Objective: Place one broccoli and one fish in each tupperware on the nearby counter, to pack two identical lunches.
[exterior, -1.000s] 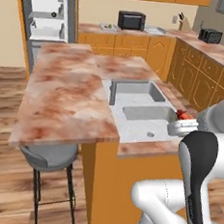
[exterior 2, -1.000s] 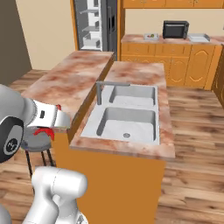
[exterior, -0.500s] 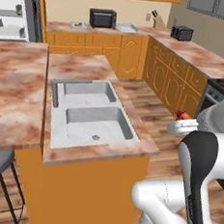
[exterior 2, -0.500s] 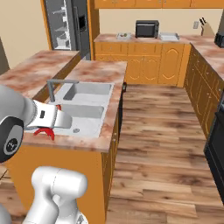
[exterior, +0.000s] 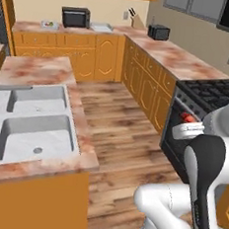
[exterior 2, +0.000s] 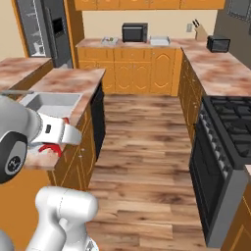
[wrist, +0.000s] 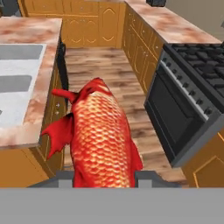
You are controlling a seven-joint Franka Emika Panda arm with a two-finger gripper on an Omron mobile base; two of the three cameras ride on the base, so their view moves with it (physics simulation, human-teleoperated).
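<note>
Base swung off the sink [exterior: 33,131] toward far counter [exterior 2: 147,46] | gripper [wrist: 103,175] part-closed on red fish [wrist: 100,140] | fish in transit, unpacked.

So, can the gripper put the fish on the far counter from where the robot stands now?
Probably not yet. The gripper holds the fish, but the counter lies far across open wood floor.

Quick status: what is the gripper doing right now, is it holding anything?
Gripper: closed on the red scaly fish, held between its fingers above the wooden floor.
</note>
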